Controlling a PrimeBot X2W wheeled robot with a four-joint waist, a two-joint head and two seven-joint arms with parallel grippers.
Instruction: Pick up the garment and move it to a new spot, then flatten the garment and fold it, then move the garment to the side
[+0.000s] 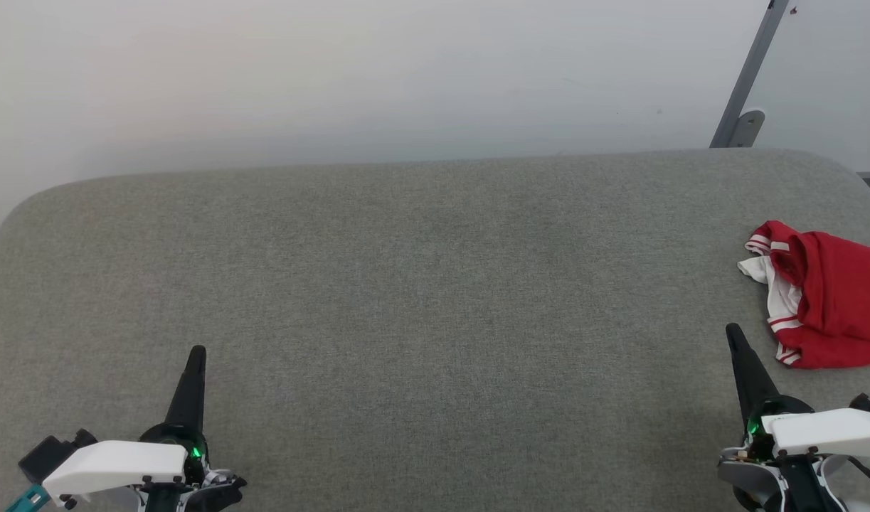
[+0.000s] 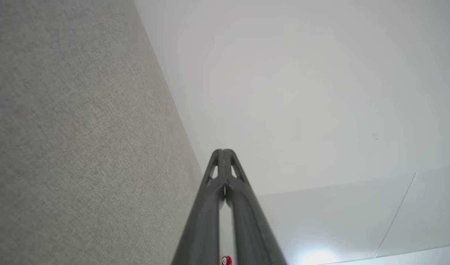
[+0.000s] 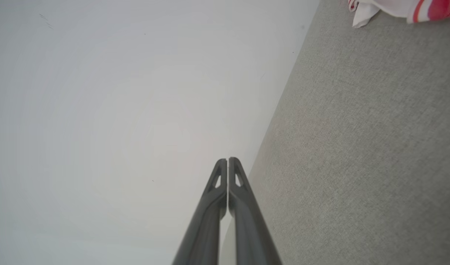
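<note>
Two pairs of jaws: we see both pressed together, the dark fingers meeting along their length with nothing between them.
Left gripper (image 1: 196, 353): we place it at 7 o'clock in the head view, pointing toward 12 o'clock and clear of any cloth. Its own wrist view shows the same closed tips over the edge where fabric meets wall.
Right gripper (image 1: 732, 331): we place it at 5 o'clock in the head view, leaning slightly toward 11 o'clock. In its wrist view the tips touch, and it is empty.
Garment (image 1: 833, 299): we see it crumpled at 3 o'clock on the surface, red body with white sleeve cloth and red-white striped trim, partly cut off by the picture's edge. It sits at about 2 o'clock from the right gripper's tip, near it but apart. In the right wrist view a white and striped corner shows at 1 o'clock.
Surface (image 1: 435, 284): we see grey woven fabric with rounded far corners, and the garment lies on it.
Wall (image 1: 335, 71): pale and plain, at 12 o'clock behind the surface.
Metal bar (image 1: 751, 71): grey and slanted, at 1 o'clock against the wall.
</note>
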